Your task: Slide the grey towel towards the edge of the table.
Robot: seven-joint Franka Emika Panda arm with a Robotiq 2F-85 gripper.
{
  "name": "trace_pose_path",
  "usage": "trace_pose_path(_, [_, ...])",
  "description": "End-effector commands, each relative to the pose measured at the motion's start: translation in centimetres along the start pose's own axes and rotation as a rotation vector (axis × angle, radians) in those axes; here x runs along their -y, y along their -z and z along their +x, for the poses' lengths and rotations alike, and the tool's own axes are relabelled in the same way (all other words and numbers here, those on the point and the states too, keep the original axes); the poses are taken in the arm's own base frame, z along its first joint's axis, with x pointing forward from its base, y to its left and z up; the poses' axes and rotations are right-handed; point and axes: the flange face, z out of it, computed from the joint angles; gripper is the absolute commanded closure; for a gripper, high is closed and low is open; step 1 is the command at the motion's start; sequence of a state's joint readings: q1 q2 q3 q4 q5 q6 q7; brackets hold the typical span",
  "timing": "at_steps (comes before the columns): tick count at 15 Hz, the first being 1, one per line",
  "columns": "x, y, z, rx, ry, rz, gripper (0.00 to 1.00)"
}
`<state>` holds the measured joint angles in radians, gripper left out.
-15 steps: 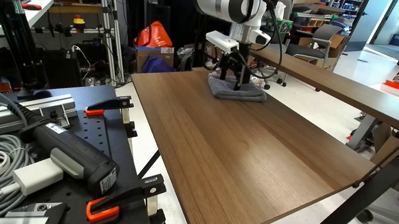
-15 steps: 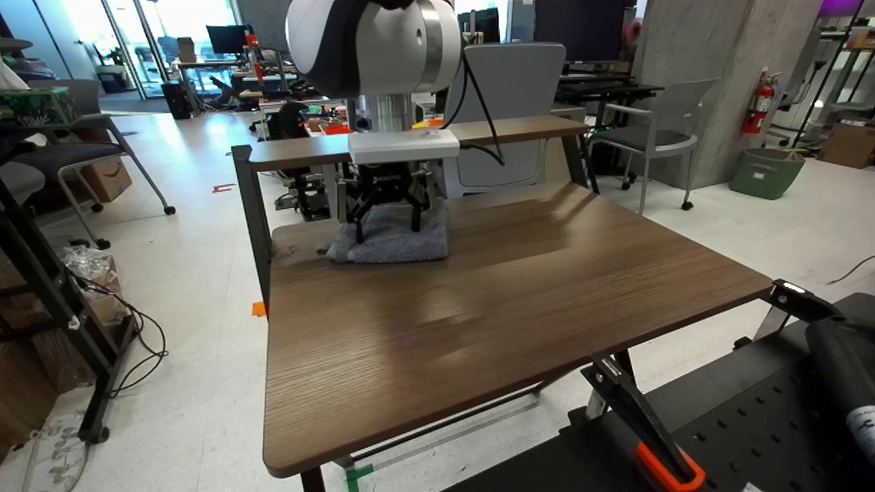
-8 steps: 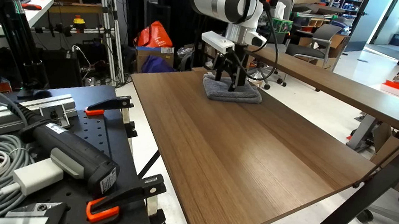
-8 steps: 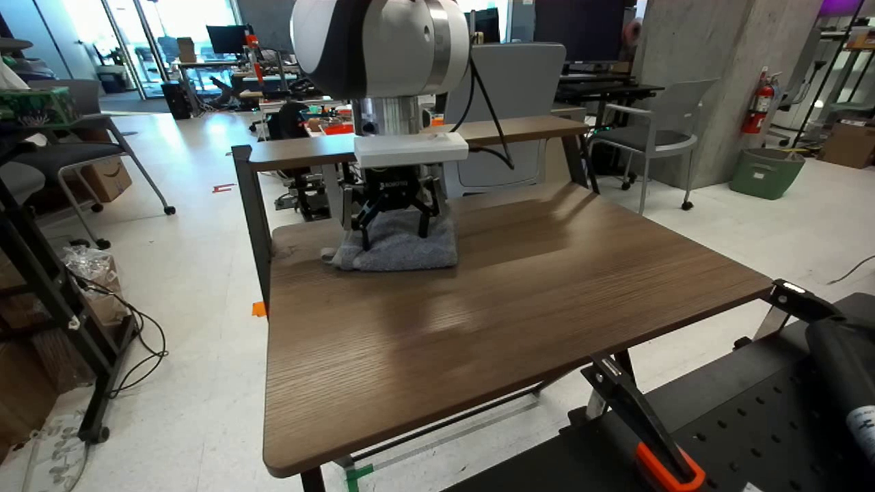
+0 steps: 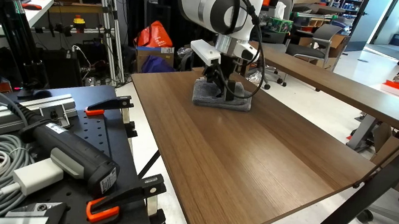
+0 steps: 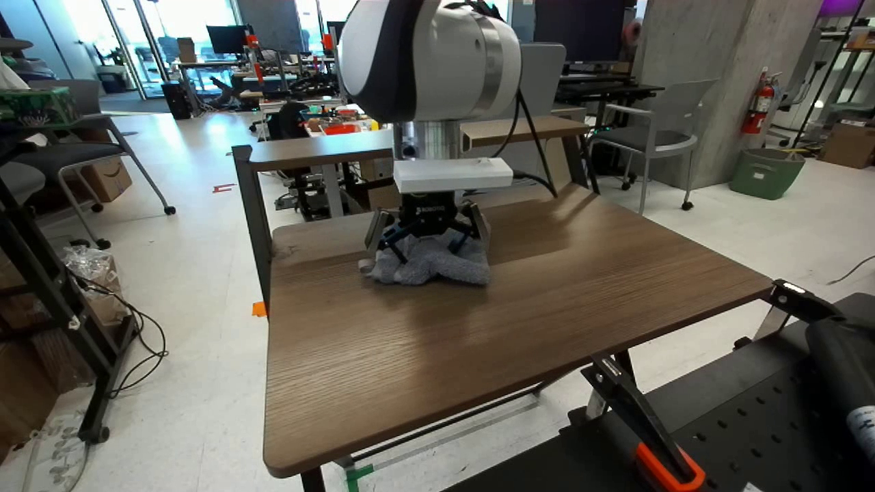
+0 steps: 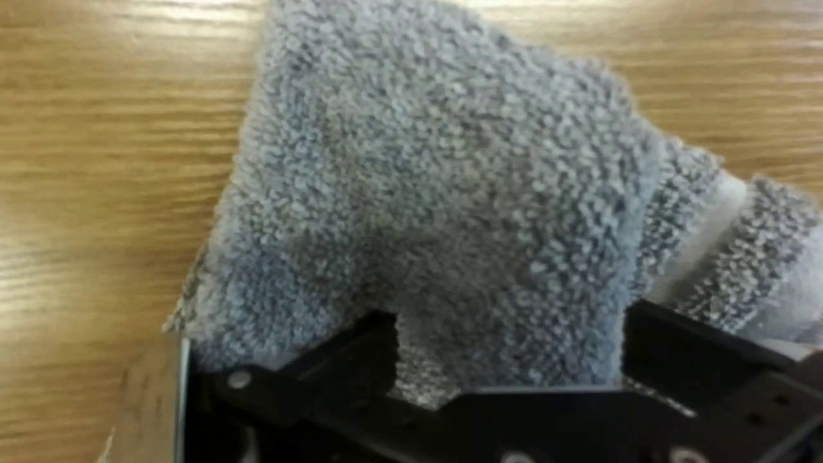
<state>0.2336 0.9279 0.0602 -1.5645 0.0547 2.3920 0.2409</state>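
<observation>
The grey towel (image 5: 224,99) lies on the brown table (image 5: 246,163), folded and rumpled. In an exterior view the towel (image 6: 434,263) has a raised ridge between the fingers. My gripper (image 6: 429,255) points down with its fingers apart and tilted inward, the tips pressed into the towel. In the wrist view the towel (image 7: 437,161) fills the gap between the two black fingers (image 7: 510,347), and a pale striped part of it shows at the right. The fingertips' undersides are hidden in the cloth.
A longer, narrower wooden table (image 5: 332,82) stands behind this table. A black bench with orange-handled clamps (image 5: 102,208), cables and tools is alongside; it also shows in an exterior view (image 6: 738,410). Black metal legs (image 6: 251,225) rise beside the table edge.
The gripper and the towel have moved together across the table, away from its far corner. The fingers now tilt inward, and the towel has bunched into a ridge between them.
</observation>
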Motion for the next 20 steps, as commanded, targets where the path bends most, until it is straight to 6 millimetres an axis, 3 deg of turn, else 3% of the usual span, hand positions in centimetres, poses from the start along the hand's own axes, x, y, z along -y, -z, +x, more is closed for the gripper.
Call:
trace_pose_path(1, [-3.4, -1.1, -4.3, 0.008, -0.057, 0.043, 0.00])
trace_pose_path(5, [-6.6, -0.9, -8.3, -0.006, -0.144, 0.070, 0.00])
trace_pose_path(12, [-11.5, -0.2, -17.1, -0.052, -0.293, 0.099, 0.00])
trace_pose_path(16, [-12.6, 1.7, -19.7, -0.050, -0.307, 0.113, 0.00])
trace_pose_path(20, [-12.9, 5.6, -20.4, -0.088, -0.300, 0.109, 0.00])
